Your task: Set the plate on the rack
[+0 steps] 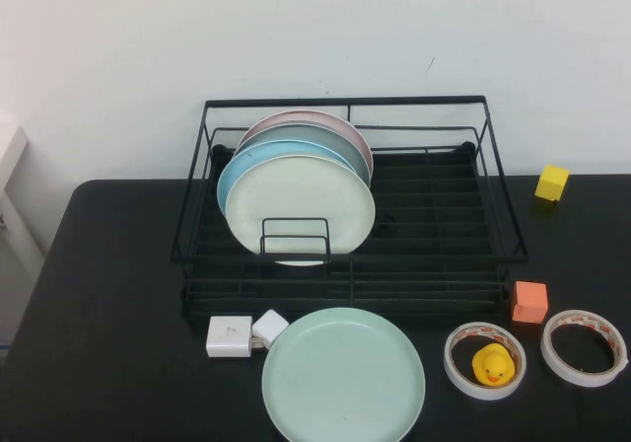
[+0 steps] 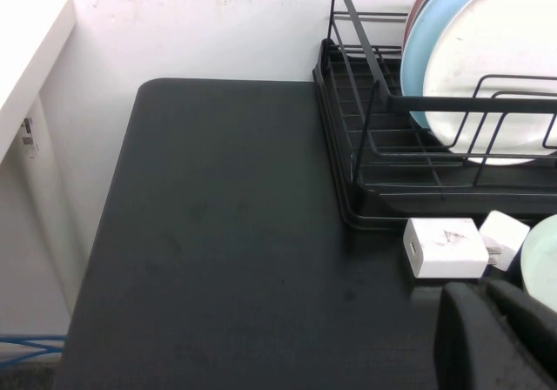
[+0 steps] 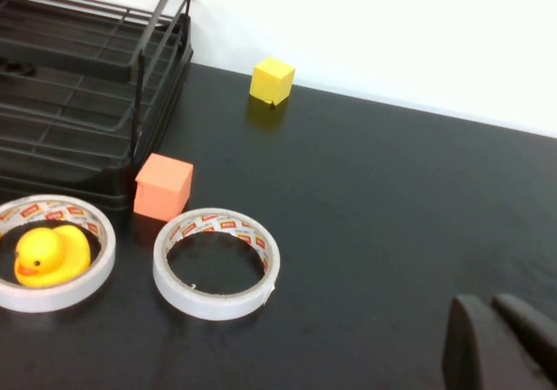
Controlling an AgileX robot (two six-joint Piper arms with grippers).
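The pale mint-green plate (image 1: 343, 375) lies flat on the black table, in front of the rack; its edge also shows in the left wrist view (image 2: 544, 259). The black wire rack (image 1: 345, 205) stands behind it and holds several upright plates on its left side, a cream-white one (image 1: 299, 205) at the front and a light blue one (image 1: 237, 171) behind it. My left gripper (image 2: 476, 285) is shut and empty, well above the table just left of the plate, near a white charger. My right gripper (image 3: 486, 298) is shut and empty at the table's right. Neither arm shows in the high view.
Two white chargers (image 1: 230, 335) lie left of the plate. A tape roll with a yellow duck inside (image 1: 492, 364), a second tape roll (image 1: 584, 347) and an orange cube (image 1: 529, 302) are at the front right. A yellow cube (image 1: 551, 183) sits further back right.
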